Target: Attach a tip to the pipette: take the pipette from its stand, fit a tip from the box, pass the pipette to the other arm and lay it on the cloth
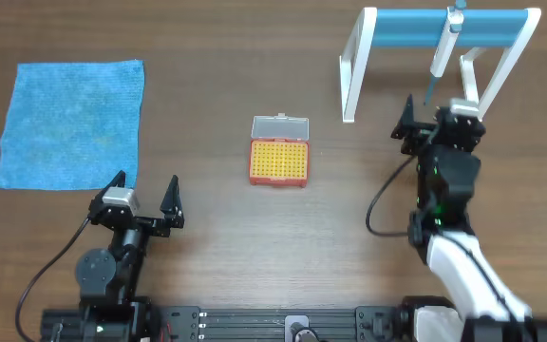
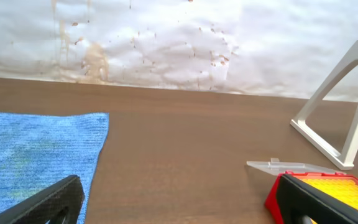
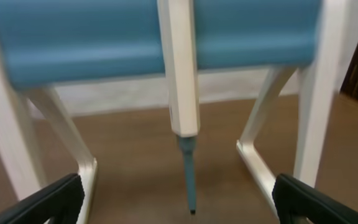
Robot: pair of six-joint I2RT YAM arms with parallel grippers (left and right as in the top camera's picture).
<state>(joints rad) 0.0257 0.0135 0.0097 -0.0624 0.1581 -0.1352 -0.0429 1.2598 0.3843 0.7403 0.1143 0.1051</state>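
**Near field.** The left gripper point(image 1: 144, 190) was held well above the wooden desk point(image 1: 254, 237), close to the arm bases and just beside the near right corner of the blue cloth point(image 1: 72, 123). Its fingers point(image 2: 48, 202) were spread wide and grasped nothing.

**Middle field.** The tip box point(image 1: 279, 157) stood at the centre of the desk, well apart from both grippers. It had a red body, a yellow rack of tips, and a clear lid point(image 1: 280, 126) folded back on its far side. To its left the cloth lay flat, reaching toward the far left of the desk.

**Right side.** The right gripper point(image 1: 435, 116) hung on the near side of the pipette stand point(image 1: 402, 27). Its fingers point(image 3: 42, 202) were released and empty. In the right wrist view they flanked the lower shaft of the pipette point(image 3: 182, 93), which stood farther off and untouched.

**Far field.** The stand consisted of white legs carrying a blue crossbar. The pipette hung upright from this bar, its white body above and its narrow teal shaft pointing down, clear of the desk. Behind the desk in the left wrist view ran a stained white wall covering point(image 2: 197, 43).
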